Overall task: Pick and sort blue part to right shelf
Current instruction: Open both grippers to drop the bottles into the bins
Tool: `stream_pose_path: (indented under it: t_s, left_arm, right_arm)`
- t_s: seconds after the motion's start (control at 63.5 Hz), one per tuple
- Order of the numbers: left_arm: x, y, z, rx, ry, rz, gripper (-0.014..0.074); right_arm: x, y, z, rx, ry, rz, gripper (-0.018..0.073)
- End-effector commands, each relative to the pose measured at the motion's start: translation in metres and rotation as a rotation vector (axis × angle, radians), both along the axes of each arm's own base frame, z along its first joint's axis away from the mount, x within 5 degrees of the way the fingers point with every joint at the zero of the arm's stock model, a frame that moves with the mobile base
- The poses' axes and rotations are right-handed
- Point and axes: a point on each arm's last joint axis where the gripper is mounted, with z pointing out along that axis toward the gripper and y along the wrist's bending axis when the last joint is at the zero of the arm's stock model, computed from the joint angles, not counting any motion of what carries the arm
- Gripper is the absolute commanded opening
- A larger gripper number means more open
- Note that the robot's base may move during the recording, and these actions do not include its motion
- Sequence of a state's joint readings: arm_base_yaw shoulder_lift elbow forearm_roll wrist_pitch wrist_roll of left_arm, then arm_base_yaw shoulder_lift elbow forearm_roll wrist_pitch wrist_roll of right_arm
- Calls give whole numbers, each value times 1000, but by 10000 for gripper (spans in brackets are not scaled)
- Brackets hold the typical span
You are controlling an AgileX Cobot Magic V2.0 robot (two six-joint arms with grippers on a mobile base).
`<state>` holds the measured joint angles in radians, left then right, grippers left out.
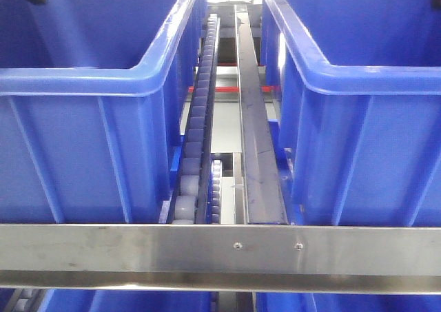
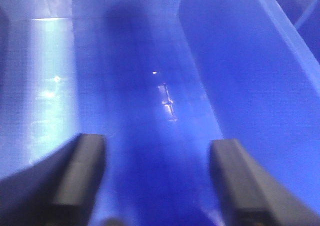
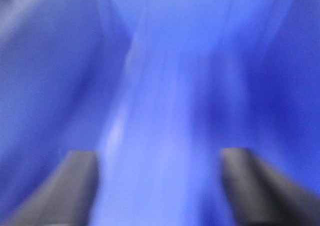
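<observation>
No legible writing or labels. The shelf's steel rail runs before two blue bins, roller track between them. Left pincer and right pincer are both released, empty, each over blue bin plastic. The blue part appears in no view.

Two open bins, a narrow blocked gap between them

On the right shelf, the left blue bin and right blue bin stand open-topped, their tall walls fencing the sides. Between them a roller track and a steel divider rail fill the slim gap. The flat steel front rail bars the near edge. Both wrist views show bare blue bin wall ahead of each spread pincer; the right view is blurred.
</observation>
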<state>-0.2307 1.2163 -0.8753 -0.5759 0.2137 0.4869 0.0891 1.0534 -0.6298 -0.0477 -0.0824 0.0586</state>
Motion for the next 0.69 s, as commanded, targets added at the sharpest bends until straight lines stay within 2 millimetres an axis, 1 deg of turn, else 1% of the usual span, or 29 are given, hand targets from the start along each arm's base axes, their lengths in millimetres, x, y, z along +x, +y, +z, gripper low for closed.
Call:
stream_pose_path:
  t_s: [0.0,0.047,0.063,0.079,0.11,0.126,0.142,0.189,0.283,0.378,0.441,0.504,0.567,0.677]
  left_arm:
    - [-9,4,34,-28,-153,29,240]
    - [-14,5,39,-35,-173,29,150]
    - [-15,5,40,-38,-177,30,115]
    - [-17,6,42,-39,-184,29,111]
    - [-19,6,45,-50,-191,31,129]
    - [-20,6,46,-57,-193,33,134]
    - [-21,7,47,-63,-196,34,136]
    - [-24,7,50,-75,-207,35,135]
    - [-32,10,56,-80,-224,32,135]
    - [-42,17,63,-83,-261,53,135]
    - [-54,27,66,-87,-308,96,135]
    - [-66,36,64,-86,-335,135,135]
    - [-82,46,61,-85,-361,175,135]
    - [-115,55,53,-87,-413,210,135]
  right_arm:
    - [-5,-1,38,8,-170,3,331]
    - [-7,-1,42,8,-177,2,228]
    - [-8,-1,44,9,-183,2,178]
    - [-9,-1,45,9,-188,2,130]
    - [-11,-1,47,10,-194,2,71]
    - [-11,-1,48,10,-199,2,46]
    - [-13,-1,49,11,-206,2,38]
    - [-15,-1,51,12,-214,2,60]
    - [-21,-3,55,27,-219,-4,54]
    - [-31,-5,56,24,-187,-13,54]
    - [-40,-9,51,20,-162,-31,54]
    - [-48,-12,46,19,-171,-44,54]
    - [-63,-14,45,22,-228,-53,54]
    - [-85,-15,39,26,-278,-53,54]
